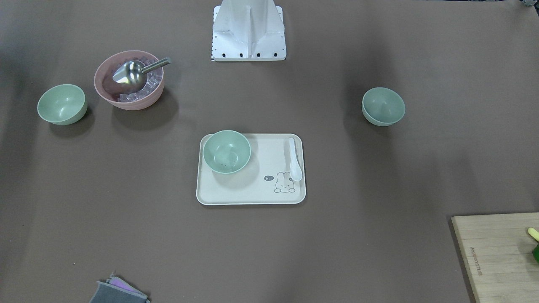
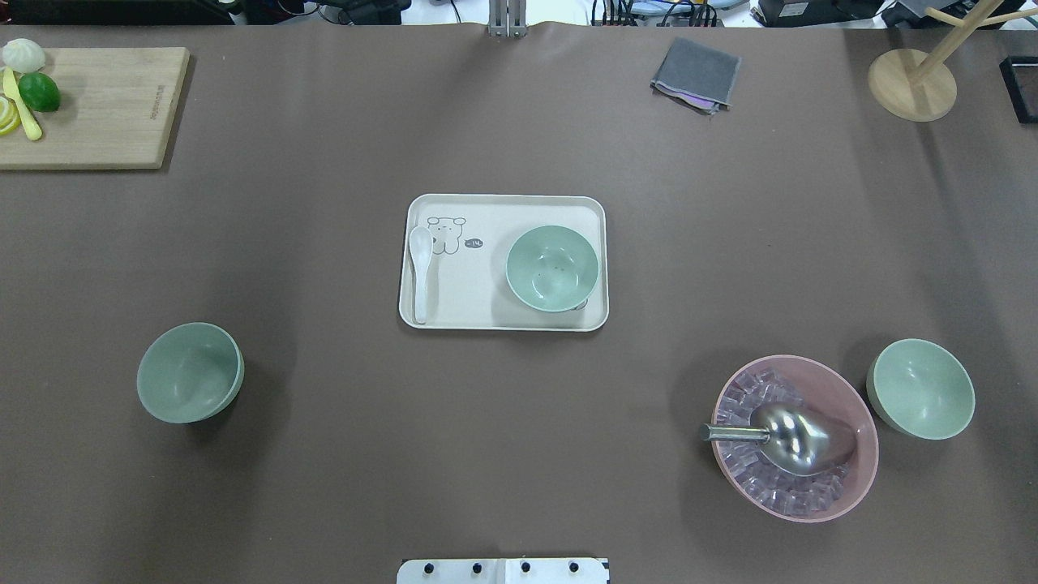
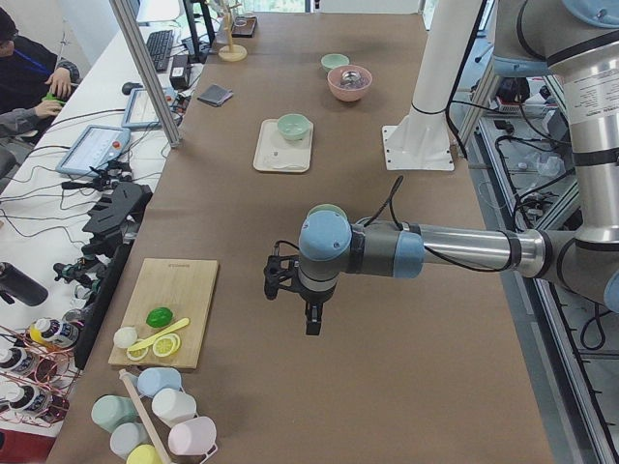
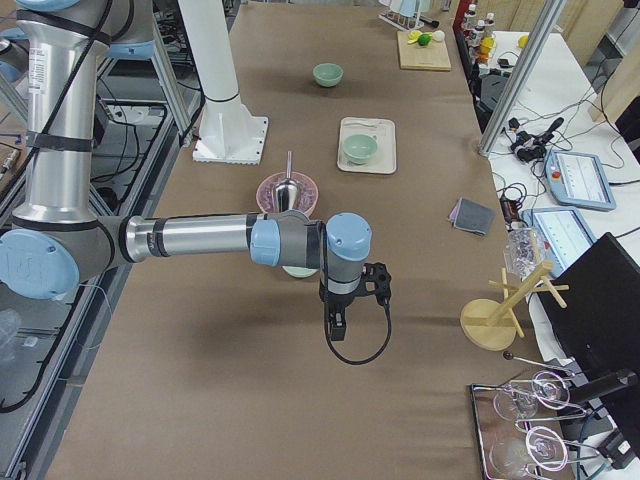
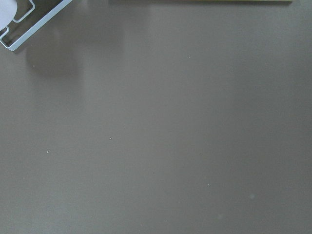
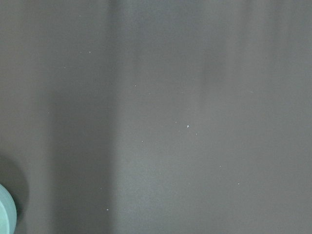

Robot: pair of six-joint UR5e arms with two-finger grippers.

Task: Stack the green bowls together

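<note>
Three pale green bowls stand apart. One bowl [image 2: 551, 268] [image 1: 226, 151] sits on the cream tray [image 2: 503, 316]. A second bowl [image 2: 190, 372] [image 1: 383, 106] stands on the robot's left side. A third bowl [image 2: 920, 388] [image 1: 62, 104] stands on the right, beside the pink bowl. My left gripper [image 3: 311, 324] hangs above the table near the left bowl [image 3: 327, 209], which its wrist partly hides. My right gripper [image 4: 338, 325] hangs near the right bowl [image 4: 298, 271], whose rim shows in the right wrist view [image 6: 5, 214]. I cannot tell whether either gripper is open or shut.
A pink ribbed bowl [image 2: 795, 438] holds ice cubes and a metal scoop. A white spoon [image 2: 420, 272] lies on the tray. A cutting board [image 2: 89, 105] with fruit, a grey cloth [image 2: 696, 73] and a wooden stand [image 2: 912, 81] sit along the far edge.
</note>
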